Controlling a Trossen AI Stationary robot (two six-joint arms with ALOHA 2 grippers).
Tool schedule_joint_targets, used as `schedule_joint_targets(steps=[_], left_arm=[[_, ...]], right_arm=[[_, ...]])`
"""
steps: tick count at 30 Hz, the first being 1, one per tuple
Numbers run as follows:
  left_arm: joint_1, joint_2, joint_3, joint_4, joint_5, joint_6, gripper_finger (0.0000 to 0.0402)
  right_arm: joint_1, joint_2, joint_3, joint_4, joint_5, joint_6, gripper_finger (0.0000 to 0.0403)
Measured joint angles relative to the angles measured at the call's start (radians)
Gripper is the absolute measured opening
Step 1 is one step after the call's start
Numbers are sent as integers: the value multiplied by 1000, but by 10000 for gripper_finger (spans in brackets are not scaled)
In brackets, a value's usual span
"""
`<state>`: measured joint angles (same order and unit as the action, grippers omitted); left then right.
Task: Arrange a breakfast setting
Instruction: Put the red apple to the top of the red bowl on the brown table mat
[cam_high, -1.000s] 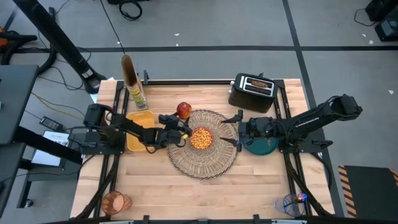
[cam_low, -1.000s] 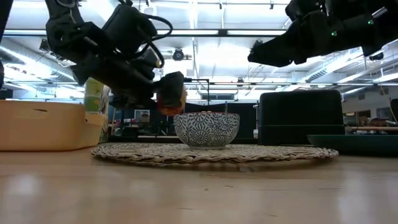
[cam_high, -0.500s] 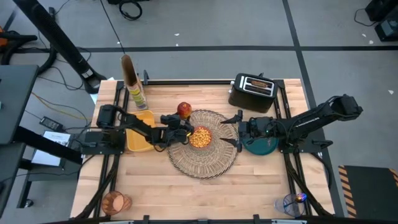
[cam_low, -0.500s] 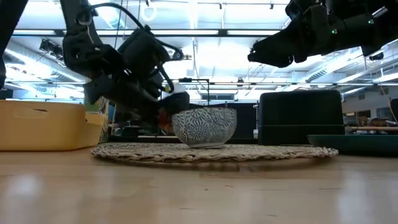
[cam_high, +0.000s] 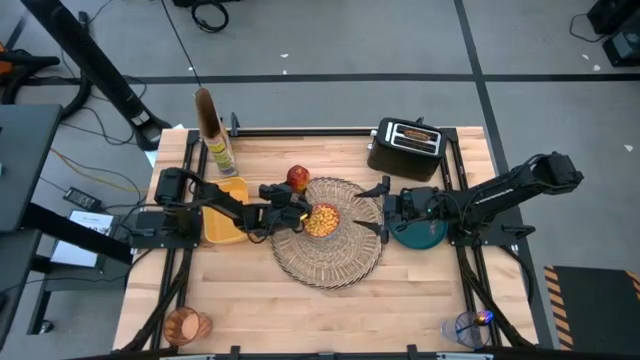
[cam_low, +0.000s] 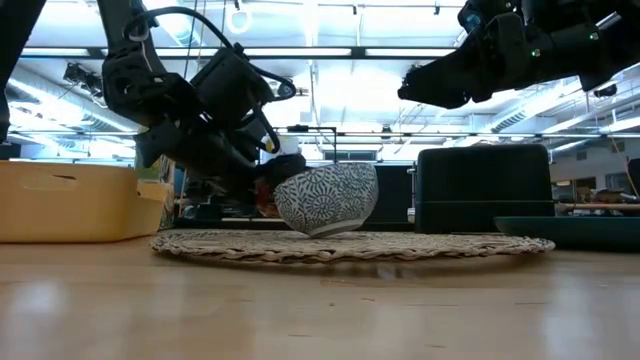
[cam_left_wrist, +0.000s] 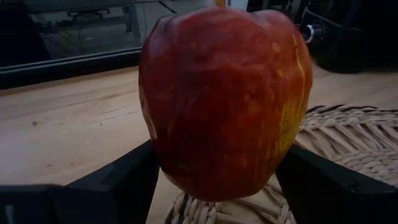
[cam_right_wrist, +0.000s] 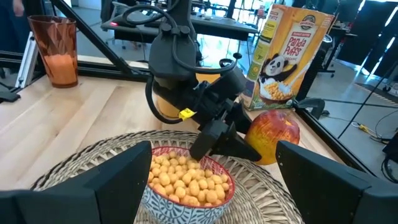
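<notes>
We have the left gripper (cam_high: 296, 205) clamped on the red apple (cam_left_wrist: 224, 99) at the placemat's (cam_high: 345, 262) edge — it's nudging the cereal bowl (cam_low: 325, 200) askew. Ease away, then release; right gripper (cam_high: 386, 210) gapes, waiting.

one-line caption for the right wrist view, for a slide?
Left gripper beside the red apple, at the rim of a cereal-filled bowl on the straw placemat; cereal box behind.

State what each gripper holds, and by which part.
Left gripper clamps the red apple by its sides, at the placemat's edge. Right gripper holds nothing.
</notes>
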<state>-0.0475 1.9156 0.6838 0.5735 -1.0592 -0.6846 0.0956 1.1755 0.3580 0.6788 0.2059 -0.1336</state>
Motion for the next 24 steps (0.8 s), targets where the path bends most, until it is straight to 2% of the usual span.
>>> schedule_joint_targets(steps=[6,13,19,24], left_arm=[[-1,0,0,21,-1,2,295],[-2,0,0,96,-2,69,295],[-2,0,-1,179,-2,160,295],[-3,-13,-2,285,-1,310,295]], right_arm=[[-1,0,0,4,0,-1,352],[-34,0,0,99,0,3,347],[-81,12,18,122,0,33,314],[-108,108,101,120,0,28,279]])
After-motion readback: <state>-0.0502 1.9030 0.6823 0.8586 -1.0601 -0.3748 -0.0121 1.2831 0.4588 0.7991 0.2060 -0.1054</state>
